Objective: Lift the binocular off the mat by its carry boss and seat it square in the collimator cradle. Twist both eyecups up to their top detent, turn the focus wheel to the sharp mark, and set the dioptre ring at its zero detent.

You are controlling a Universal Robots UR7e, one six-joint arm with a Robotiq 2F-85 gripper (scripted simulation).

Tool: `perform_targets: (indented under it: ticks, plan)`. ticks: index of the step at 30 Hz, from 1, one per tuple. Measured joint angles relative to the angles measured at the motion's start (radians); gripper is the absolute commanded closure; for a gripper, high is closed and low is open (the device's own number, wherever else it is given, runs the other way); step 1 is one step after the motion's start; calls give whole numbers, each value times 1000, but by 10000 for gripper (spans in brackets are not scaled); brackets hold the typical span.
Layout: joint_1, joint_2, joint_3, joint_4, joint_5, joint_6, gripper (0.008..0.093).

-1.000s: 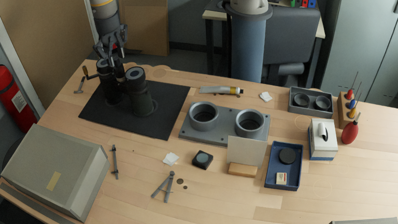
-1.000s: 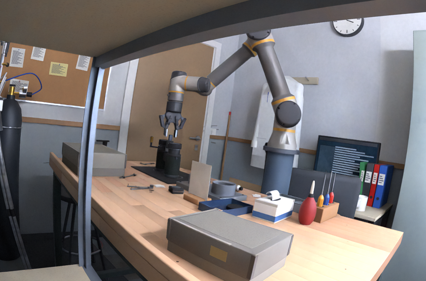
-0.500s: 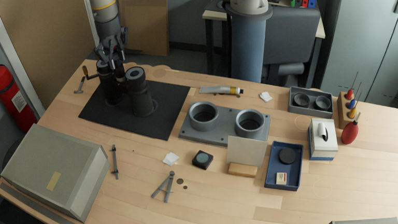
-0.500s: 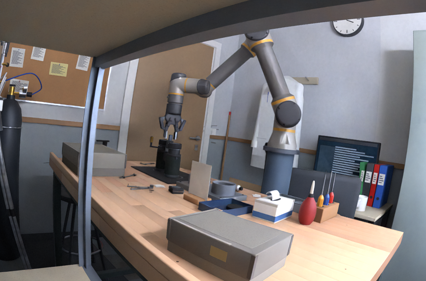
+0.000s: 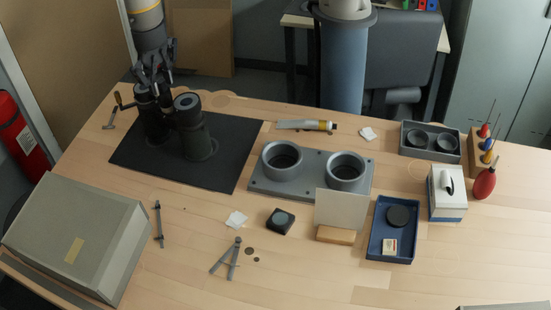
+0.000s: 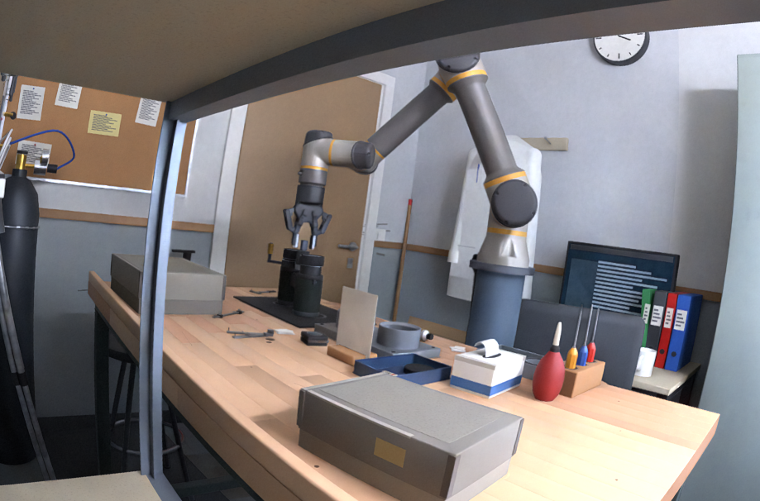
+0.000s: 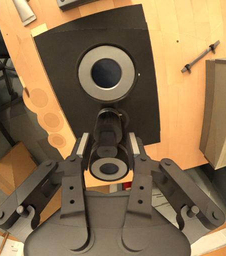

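My gripper (image 5: 156, 83) (image 6: 305, 241) (image 7: 108, 144) hangs open just above the binocular (image 5: 172, 122) (image 6: 300, 281), holding nothing. The binocular stands upright on the black mat (image 5: 189, 148) at the table's far left. In the wrist camera its carry boss (image 7: 107, 143) sits between my fingers, in the middle between the two eyecups (image 7: 106, 73) (image 7: 108, 167). The grey collimator cradle (image 5: 312, 168) (image 6: 399, 338) with two round sockets stands to the right of the mat, empty.
Behind the mat are a door and a leaning cardboard sheet (image 5: 201, 32). The arm's blue pedestal (image 5: 342, 67) stands behind the cradle. A grey box (image 5: 75, 233) sits at the near left. A white card on a block (image 5: 340, 213), a blue tray (image 5: 393, 227) and small tools lie in front.
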Motion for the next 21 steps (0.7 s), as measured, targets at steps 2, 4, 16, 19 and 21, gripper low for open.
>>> perform_targets:
  ticks: [2, 4, 16, 19, 21]
  plan:
    - [0, 0, 0, 0, 0, 0, 534]
    - [0, 0, 0, 0, 0, 0, 574]
    - [0, 0, 0, 0, 0, 0, 814]
    - [0, -1, 0, 1, -1, 0, 874]
    - [0, -1, 0, 1, -1, 0, 914]
